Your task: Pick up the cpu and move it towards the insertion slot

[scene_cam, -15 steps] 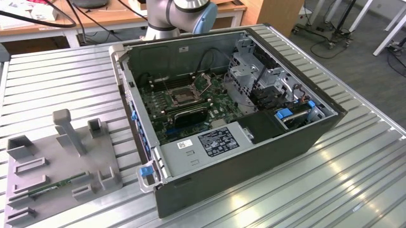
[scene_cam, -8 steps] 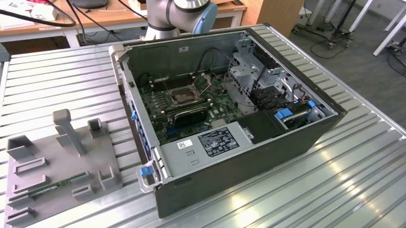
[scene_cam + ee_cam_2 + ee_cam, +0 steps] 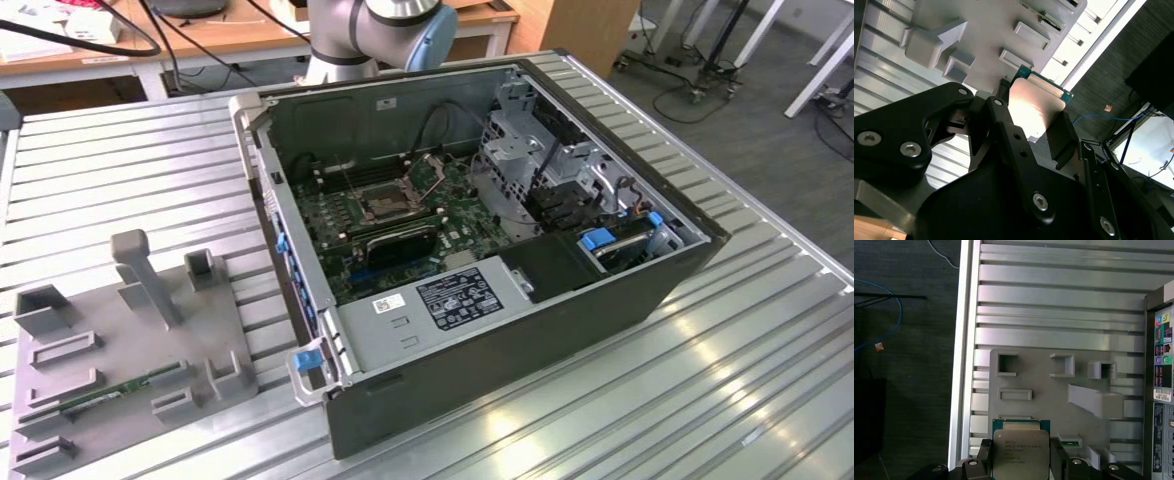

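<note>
Gripper (image 3: 1034, 107) clamped on cpu (image 3: 1020, 455) edges, tray (image 3: 1044, 390) near beyond it; advise a square grip, chip level, clearing tray posts toward slot (image 3: 378, 205).

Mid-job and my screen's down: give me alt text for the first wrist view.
The cpu, silvery face toward the camera, is clamped between the fingers of the gripper, held over a grey plastic fixture that lies on the slatted metal table. The computer case edges one side of the picture, and dark floor lies beyond the table's other edge.

cpu (image 3: 1020, 452) lower edge, apparently cropped
</note>
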